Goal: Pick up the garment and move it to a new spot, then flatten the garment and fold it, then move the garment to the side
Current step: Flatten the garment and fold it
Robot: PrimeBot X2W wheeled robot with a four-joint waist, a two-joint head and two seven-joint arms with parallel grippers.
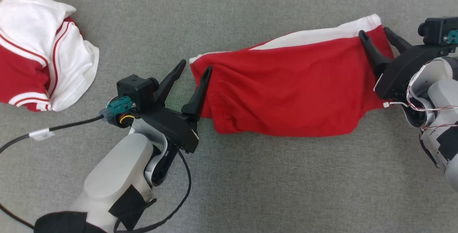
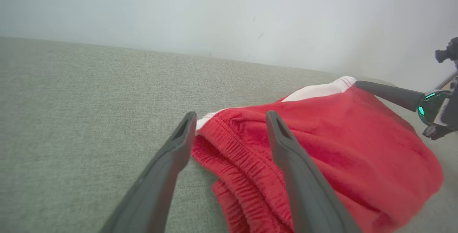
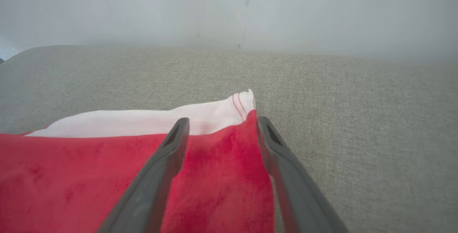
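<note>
Head view: crumpled oblong red garment (image 1: 286, 90) on woven grey surface (image 1: 250, 11); left hand (image 1: 195, 66), right hand (image 1: 374, 31) agape, empty.

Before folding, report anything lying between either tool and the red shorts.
Nothing visible. The left tool stands open at the waistband end of the red shorts, the right tool open over the other end; the red-and-white garment lies apart.
</note>
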